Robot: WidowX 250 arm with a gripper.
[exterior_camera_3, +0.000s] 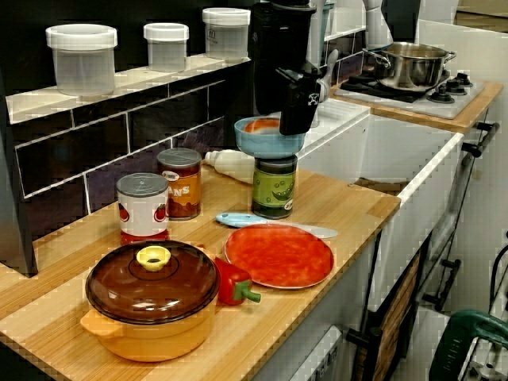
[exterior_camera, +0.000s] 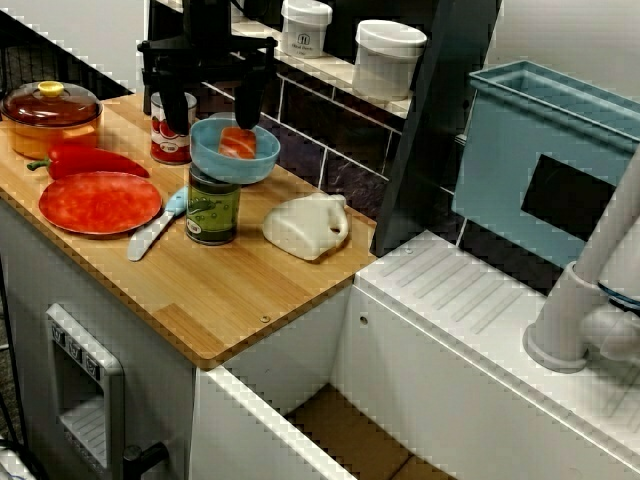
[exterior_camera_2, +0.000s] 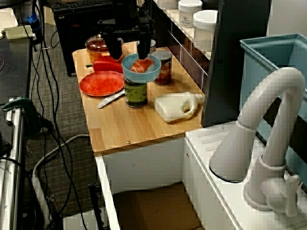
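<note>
My hand (exterior_camera: 212,120), spread wide, hangs just above the light-blue plastic bowl (exterior_camera: 228,166) perched on the green tin can (exterior_camera: 212,208); the orange salmon slice (exterior_camera: 238,143) inside lies at five o'clock.

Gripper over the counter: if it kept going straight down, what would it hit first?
Probably the blue bowl with the salmon piece, which sits on the green can; the open gripper hangs just above it, though depth is hard to judge.

Pepper (exterior_camera_3: 236,287) mostly hidden behind pot (exterior_camera_3: 151,298) in view from pot end; white jug (exterior_camera_3: 234,165) half behind green can (exterior_camera_3: 274,187).
</note>
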